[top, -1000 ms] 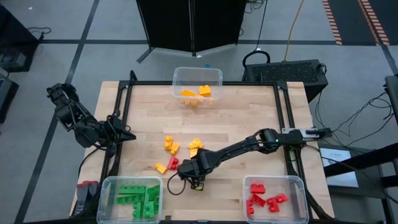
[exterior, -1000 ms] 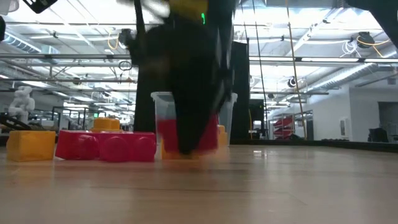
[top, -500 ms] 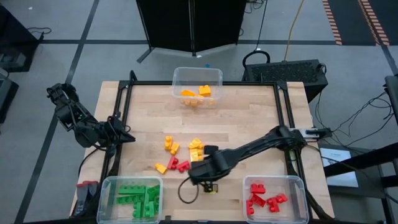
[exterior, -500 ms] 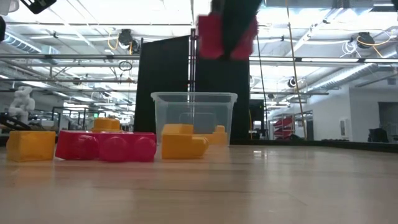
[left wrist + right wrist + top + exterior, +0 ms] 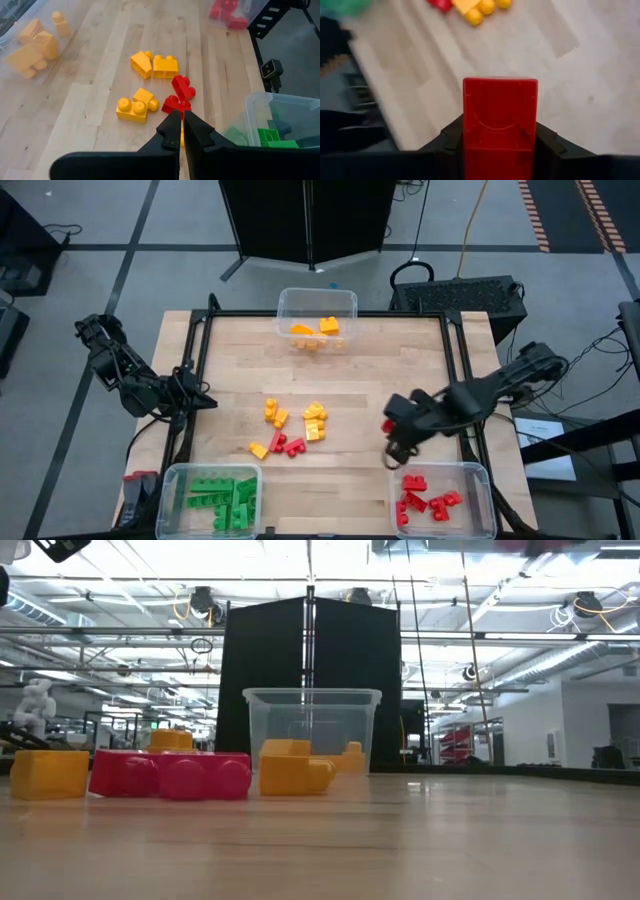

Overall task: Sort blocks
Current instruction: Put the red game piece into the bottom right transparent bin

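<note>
On the far left I have the left gripper point(image 5: 207, 400) parked at the table's left edge, its two dark fingers point(image 5: 172, 131) pressed together with nothing between them. Just below it, at the near-left corner, sits the clear plastic rectangular bin of green studded bricks point(image 5: 170, 480). Moving toward the middle of the pale wooden table point(image 5: 380, 360), the loose studded plastic blocks point(image 5: 290, 425) that remain lie in a small cluster: several yellow-orange ones and two red ones touching each other. At the far edge, the clear bin of yellow-orange bricks point(image 5: 283, 300) holds a few pieces.

Further right, the right gripper point(image 5: 392, 438) hangs above the table, just short of the clear bin of red bricks point(image 5: 484, 480) at the near-right corner. Its jaws are clamped on a red square-ended plastic brick point(image 5: 500, 120), which stands in the lower middle of the right wrist view.

My worry from here is the release point. The gripper looks to me to be over bare wood beside the bin's rim, not over its opening; letting go now would likely drop the brick on the table or bounce it off the wall. The hold also seems to bear on the brick's lower part only, so a quick swing could twist it loose
</note>
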